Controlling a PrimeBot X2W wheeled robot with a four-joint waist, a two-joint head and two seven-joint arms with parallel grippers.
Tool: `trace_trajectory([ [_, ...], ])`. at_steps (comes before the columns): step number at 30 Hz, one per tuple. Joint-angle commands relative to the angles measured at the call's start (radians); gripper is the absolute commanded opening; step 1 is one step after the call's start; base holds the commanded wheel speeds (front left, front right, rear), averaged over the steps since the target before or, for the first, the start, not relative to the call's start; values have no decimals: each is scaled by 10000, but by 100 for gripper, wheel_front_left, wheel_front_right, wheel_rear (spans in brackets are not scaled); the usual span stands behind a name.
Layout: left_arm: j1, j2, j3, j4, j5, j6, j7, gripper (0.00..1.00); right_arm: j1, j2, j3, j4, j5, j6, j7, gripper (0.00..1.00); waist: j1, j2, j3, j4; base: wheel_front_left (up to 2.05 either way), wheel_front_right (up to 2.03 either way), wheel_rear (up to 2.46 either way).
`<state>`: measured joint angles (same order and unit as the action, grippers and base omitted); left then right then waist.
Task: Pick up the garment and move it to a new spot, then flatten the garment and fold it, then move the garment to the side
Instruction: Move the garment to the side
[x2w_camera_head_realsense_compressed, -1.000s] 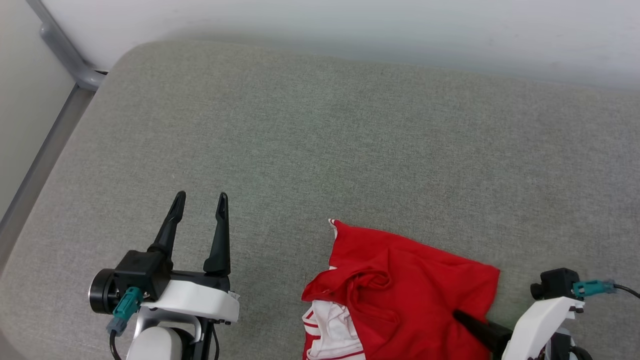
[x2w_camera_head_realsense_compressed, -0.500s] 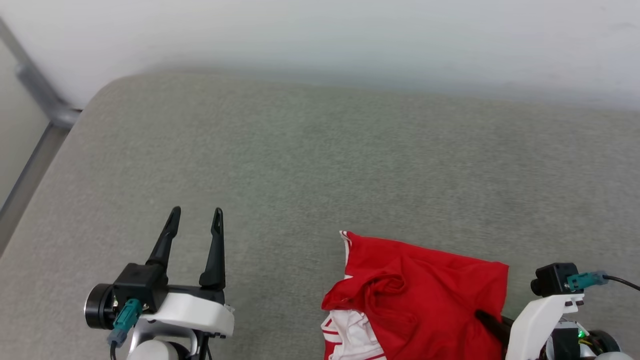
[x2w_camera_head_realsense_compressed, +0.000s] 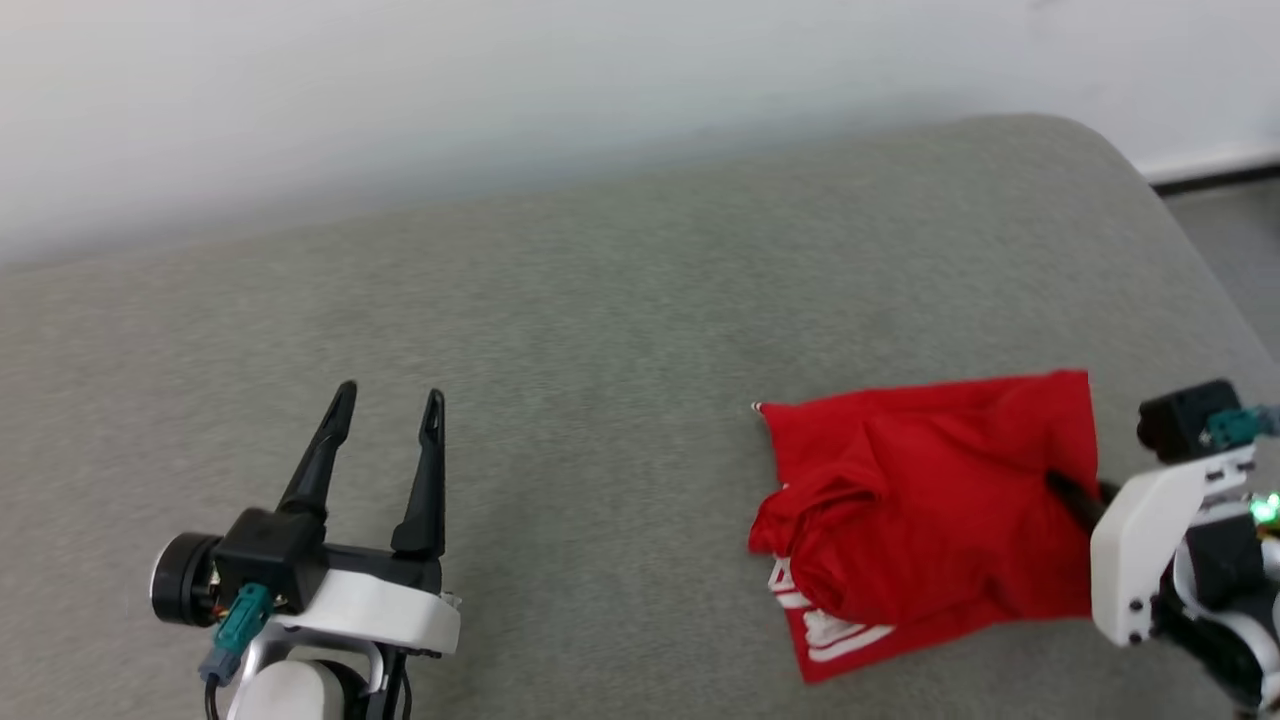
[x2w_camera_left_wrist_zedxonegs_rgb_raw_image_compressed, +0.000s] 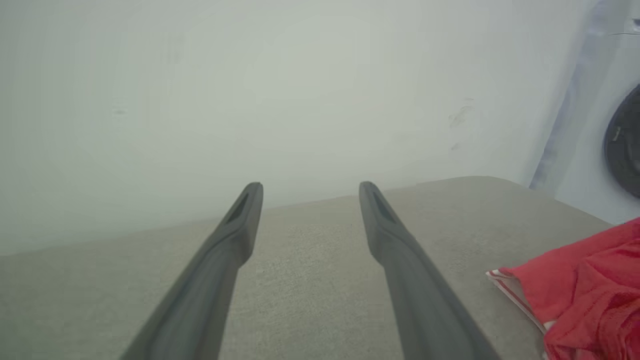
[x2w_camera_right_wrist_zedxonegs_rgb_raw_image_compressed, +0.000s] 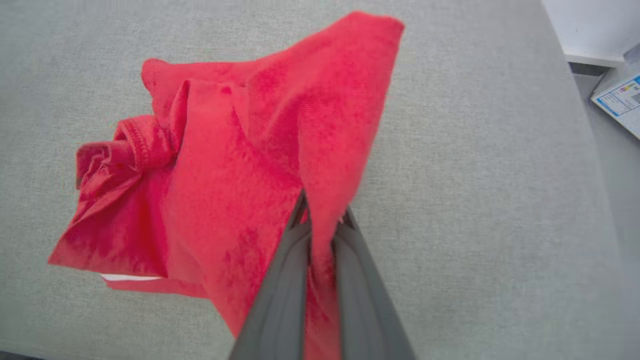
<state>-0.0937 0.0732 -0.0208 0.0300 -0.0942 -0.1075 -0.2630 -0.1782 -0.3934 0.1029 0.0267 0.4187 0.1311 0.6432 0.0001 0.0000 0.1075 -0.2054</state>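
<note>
Garment, limp and light, bunches from the right pincer clenched on its edge; left pincer gapes empty, likely best taking an opposite hem corner.

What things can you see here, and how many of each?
garment: one, red with white stripes, crumpled on the right part of the cushion.
cushion: one, grey-green fabric, under everything.
wall: one, white, behind the cushion.
white machine: one, white with a dark round door, at the right edge of the left wrist view.
printed paper: one, white and blue, on the floor past the cushion's corner; too small to read.
left gripper: one, dark fingers, open and holding nothing, over the left part of the cushion.
right gripper: one, dark fingers, shut on a fold of the garment.
</note>
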Motion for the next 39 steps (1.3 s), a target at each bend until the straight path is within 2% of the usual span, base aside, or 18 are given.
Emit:
trace_trajectory([
  [1,-151,72,-5,-59,45,-41,-20,100,-352,-91,2,-66,-95,-8,-50,0,-1,0,688,-990,0,0,0],
  [6,-722,308,-303,-284,187,-110,-22,100,-1524,-244,95,213,-302,-8,-238,0,-1,0,1752,-1694,0,0,0],
  [10,-1318,600,-619,-496,302,-160,-22,100,-2538,-549,-17,749,-463,-9,-521,0,-1,0,2674,-1872,0,0,0],
  [16,-2298,1039,-1140,-863,395,-202,35,100,-3772,-1328,-625,1900,-721,-9,-887,0,-1,0,3903,-1567,0,0,0],
  [22,-3036,1332,-1449,-1214,377,-213,154,100,-4553,-1847,-1747,3066,-1121,-9,-1340,0,-1,0,4765,-1126,0,0,0],
  [26,-3318,1413,-1571,-1362,355,-217,190,100,-4918,-1888,-2512,3853,-1420,-9,-1689,0,-1,0,5141,-864,0,0,0],
  [30,-3446,1441,-1635,-1352,316,-217,183,100,-5131,-1608,-2894,4551,-1647,-9,-2209,0,-1,0,5305,-694,0,0,0],
  [32,-3460,1444,-1664,-1321,299,-206,171,100,-5155,-1515,-3009,4852,-1811,-9,-2558,35,-1,0,5322,-640,0,0,0],
  [33,-3462,1440,-1674,-1298,306,-190,164,100,-5192,-1457,-3141,5027,-1845,-9,-2725,100,-1,0,5313,-613,0,0,0],
  [39,-3275,1421,-1694,-1086,203,-119,120,100,-5256,-1190,-3950,5817,-2563,-9,-3945,100,-1,0,4999,-516,0,0,0],
])
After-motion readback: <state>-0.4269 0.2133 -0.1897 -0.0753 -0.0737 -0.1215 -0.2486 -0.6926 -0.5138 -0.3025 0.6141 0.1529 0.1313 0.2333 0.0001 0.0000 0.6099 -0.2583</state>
